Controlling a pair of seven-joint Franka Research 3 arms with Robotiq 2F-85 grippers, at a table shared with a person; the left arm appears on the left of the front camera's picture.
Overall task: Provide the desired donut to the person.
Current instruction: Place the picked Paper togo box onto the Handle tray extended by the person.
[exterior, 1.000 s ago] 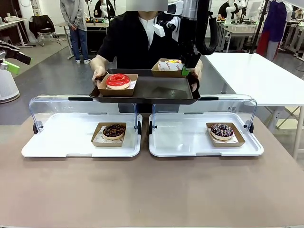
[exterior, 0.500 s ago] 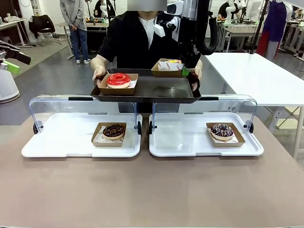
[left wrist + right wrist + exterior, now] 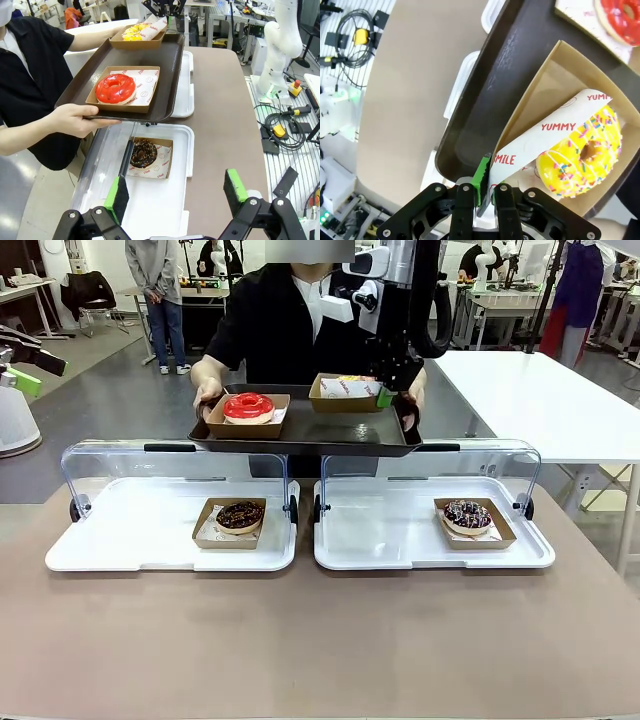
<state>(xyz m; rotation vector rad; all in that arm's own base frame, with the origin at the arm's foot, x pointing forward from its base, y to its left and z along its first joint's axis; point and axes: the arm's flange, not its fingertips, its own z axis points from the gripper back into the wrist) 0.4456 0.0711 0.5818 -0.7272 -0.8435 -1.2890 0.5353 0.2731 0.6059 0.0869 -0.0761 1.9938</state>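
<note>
Front view: right hand (image 3: 385, 390) is up at the far right corner of the dark tray (image 3: 300, 435), which the person (image 3: 290, 320) holds level beyond the counter's (image 3: 320, 640) far edge. Right wrist view: that hand is clenched on the rim of the cardboard boat (image 3: 545, 95) and its paper liner (image 3: 545, 135), right at the tray's edge. Yellow sprinkled donut (image 3: 582, 150) sits in that boat; boat is held above the tray floor. Red glazed donut (image 3: 249, 408) in its own boat sits at the tray's left end, well apart from the yellow one, with bare tray floor between them.

Left wrist view: left hand (image 3: 175, 192) is released, fingers spread wide, hovering over the left white tray (image 3: 150, 210). Chocolate donut (image 3: 144, 153) in its boat lies on that white tray, under the dark tray's near edge.

Front view: right white tray (image 3: 400, 540) holds a dark-glazed sprinkled donut (image 3: 467, 516) near its right edge; rest of that tray is bare. Both clear lids stand open along the trays' far edges. Near half of the counter is open.
</note>
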